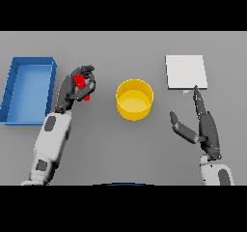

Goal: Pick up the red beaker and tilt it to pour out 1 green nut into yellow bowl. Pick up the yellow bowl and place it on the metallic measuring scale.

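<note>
Two stages are judged unfinished: the beaker (81,84) is clasped in the curled fingers of the left robot hand (77,87), just beside the bowl (134,99), in which no nut can be made out. The scale (186,72) is touched at its near edge by the spread right robot hand (202,122); the bowl's transfer remains.

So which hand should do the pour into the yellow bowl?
Left: the left hand is already curled round the red beaker, beside the round yellow bowl. The right hand is open, holding nothing, near the white scale.
</note>
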